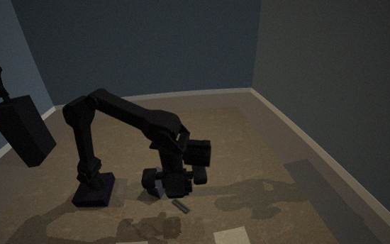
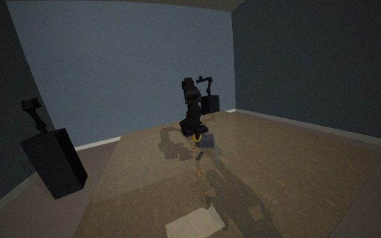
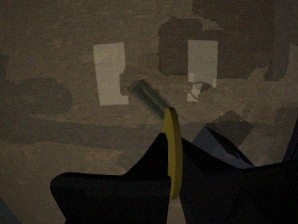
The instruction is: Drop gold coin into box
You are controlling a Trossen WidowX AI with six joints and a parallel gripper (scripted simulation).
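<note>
Gold, thin and disc-shaped, the coin (image 3: 172, 152) sits edge-on, clamped between the tool's (image 3: 172, 183) dark blocky fingers.

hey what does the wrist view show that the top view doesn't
Only the wrist view shows the coin, edge-on, pinched in the gripper. Only the top view shows the whole arm bent over the box, and the room's walls. Both show the green holder lying empty on the tabletop, and a corner of the box.
</note>
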